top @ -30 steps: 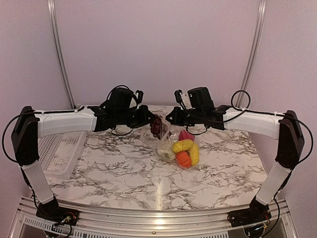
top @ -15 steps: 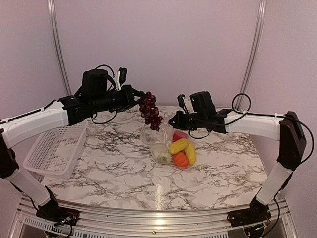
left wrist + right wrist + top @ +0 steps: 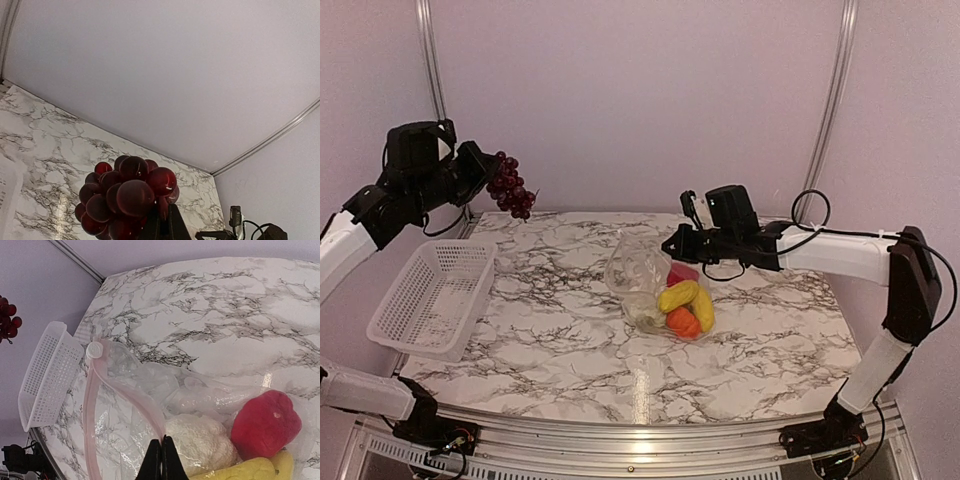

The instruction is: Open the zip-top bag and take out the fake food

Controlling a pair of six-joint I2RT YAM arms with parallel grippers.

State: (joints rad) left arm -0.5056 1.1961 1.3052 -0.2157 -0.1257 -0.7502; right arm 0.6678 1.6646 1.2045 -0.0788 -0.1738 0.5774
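Note:
The clear zip-top bag [image 3: 638,268] lies mid-table with its pink zip strip [image 3: 125,385] open. My right gripper [image 3: 667,243] is shut on that strip and holds the edge up; it also shows in the right wrist view [image 3: 161,445]. Inside the bag are white cauliflower [image 3: 200,440], a pink-red piece [image 3: 265,422], yellow pieces [image 3: 686,296] and an orange-red fruit [image 3: 683,321]. My left gripper [image 3: 488,172] is shut on the dark purple grapes [image 3: 510,188], raised high at the far left above the basket; the grapes show low in the left wrist view [image 3: 125,200].
A white lattice basket [image 3: 432,298] stands at the table's left edge and also shows in the right wrist view [image 3: 47,372]. The back wall and two metal corner rails frame the marble table [image 3: 570,350].
My left gripper has pulled the grapes out of the bag and swung them up and far left, over the basket. The right gripper has kept its hold on the bag, shifting slightly.

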